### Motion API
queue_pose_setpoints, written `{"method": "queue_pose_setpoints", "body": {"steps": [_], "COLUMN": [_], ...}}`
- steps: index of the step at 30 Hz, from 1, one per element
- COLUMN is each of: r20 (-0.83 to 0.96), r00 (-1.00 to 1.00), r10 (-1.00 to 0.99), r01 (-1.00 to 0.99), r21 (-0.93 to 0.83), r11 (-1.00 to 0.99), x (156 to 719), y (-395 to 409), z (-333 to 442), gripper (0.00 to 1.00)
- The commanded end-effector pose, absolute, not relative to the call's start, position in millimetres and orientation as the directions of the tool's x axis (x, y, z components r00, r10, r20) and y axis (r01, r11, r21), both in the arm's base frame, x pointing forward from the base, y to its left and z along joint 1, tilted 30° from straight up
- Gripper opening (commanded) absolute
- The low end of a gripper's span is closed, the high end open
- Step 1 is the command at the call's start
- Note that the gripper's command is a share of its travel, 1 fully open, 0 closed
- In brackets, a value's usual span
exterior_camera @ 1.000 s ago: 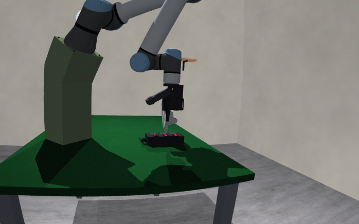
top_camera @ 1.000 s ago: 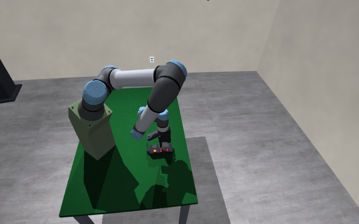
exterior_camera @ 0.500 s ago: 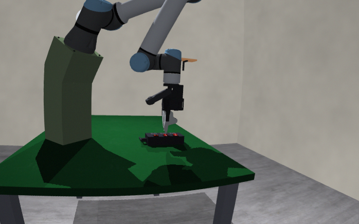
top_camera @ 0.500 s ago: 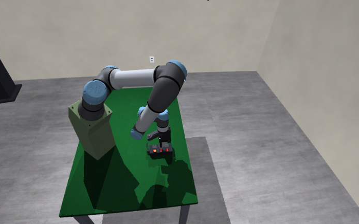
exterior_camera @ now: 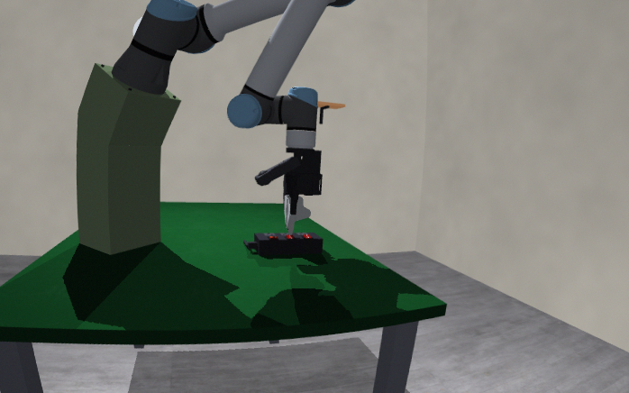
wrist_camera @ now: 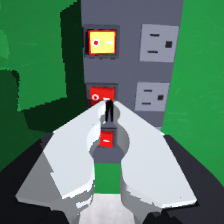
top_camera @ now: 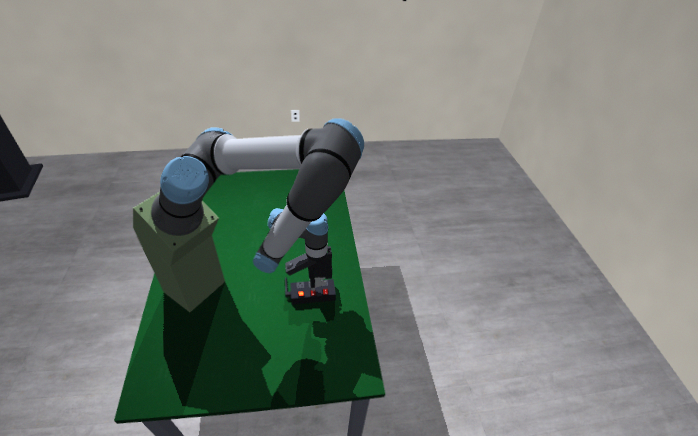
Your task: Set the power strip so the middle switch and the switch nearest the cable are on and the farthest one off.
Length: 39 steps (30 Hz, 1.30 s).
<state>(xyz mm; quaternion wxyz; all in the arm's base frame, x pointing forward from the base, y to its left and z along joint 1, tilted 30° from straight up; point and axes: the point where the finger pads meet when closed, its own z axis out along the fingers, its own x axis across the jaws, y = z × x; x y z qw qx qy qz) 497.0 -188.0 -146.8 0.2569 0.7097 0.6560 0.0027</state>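
The gripper [wrist_camera: 107, 112], fingers clenched on nothing, hovers over the power strip [exterior_camera: 287, 245]; only the wrist view shows the outlets [wrist_camera: 159, 43].

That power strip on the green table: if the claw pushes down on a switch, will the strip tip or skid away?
Probably neither. The power strip is a low, long block lying flat on the table, so tipping looks unlikely. The shut claw points straight down above the switches, so its push should press the strip onto the table rather than slide it.
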Motion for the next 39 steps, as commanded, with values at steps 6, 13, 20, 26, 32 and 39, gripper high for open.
{"method": "queue_pose_setpoints", "body": {"steps": [6,13,20,26,32,39], "r20": [-0.333,-0.333,-0.333,-0.333,-0.333,-0.333], "r00": [0.139,0.139,0.139,0.139,0.139,0.139], "r10": [0.932,0.932,0.932,0.932,0.932,0.932], "r01": [0.929,0.929,0.929,0.929,0.929,0.929], "r21": [0.369,0.369,0.369,0.369,0.369,0.369], "r11": [-0.007,-0.007,-0.007,-0.007,-0.007,-0.007], "x": [498.4,498.9,499.0,499.0,498.8,496.1], "y": [-189.1,-189.7,-189.8,-189.8,-189.6,-186.7], "z": [-149.2,-150.6,-150.8,-150.8,-150.2,-143.5], "gripper": [0.0,0.0,0.0,0.0,0.0,0.0]}}
